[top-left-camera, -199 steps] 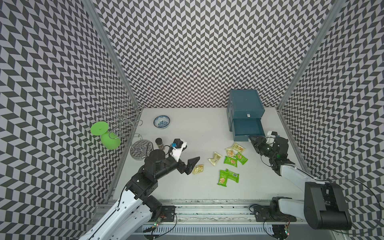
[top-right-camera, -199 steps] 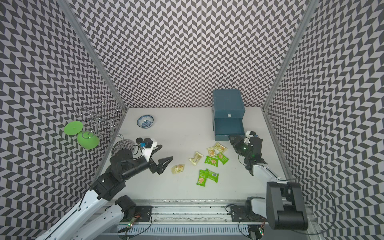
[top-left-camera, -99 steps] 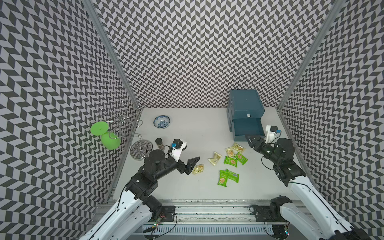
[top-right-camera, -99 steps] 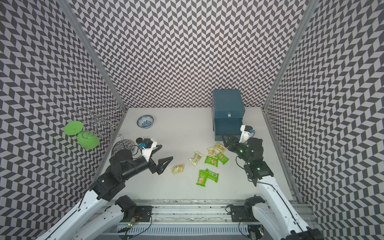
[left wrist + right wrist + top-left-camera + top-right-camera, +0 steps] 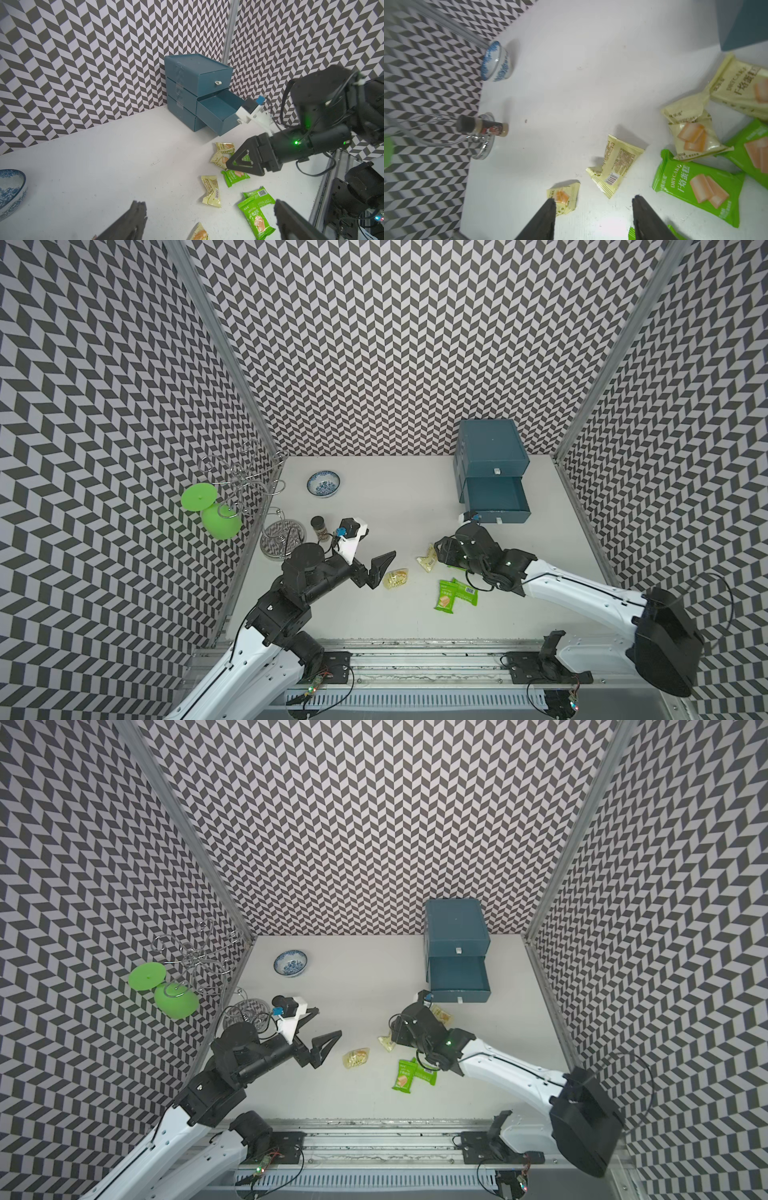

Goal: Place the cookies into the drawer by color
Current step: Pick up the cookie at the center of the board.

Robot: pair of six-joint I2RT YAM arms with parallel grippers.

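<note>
middle drawer point(image 5: 216, 108) open; right gripper point(image 5: 232, 163) over yellow, green cookies point(image 5: 211, 190).

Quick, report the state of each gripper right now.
Left gripper: open, holding nothing.
Right gripper: open, nothing between its fingers.

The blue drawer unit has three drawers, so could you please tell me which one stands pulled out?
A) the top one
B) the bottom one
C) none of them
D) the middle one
D: in the left wrist view the middle drawer of the drawer unit juts out open, while the top drawer and the bottom drawer sit flush and closed.
</note>
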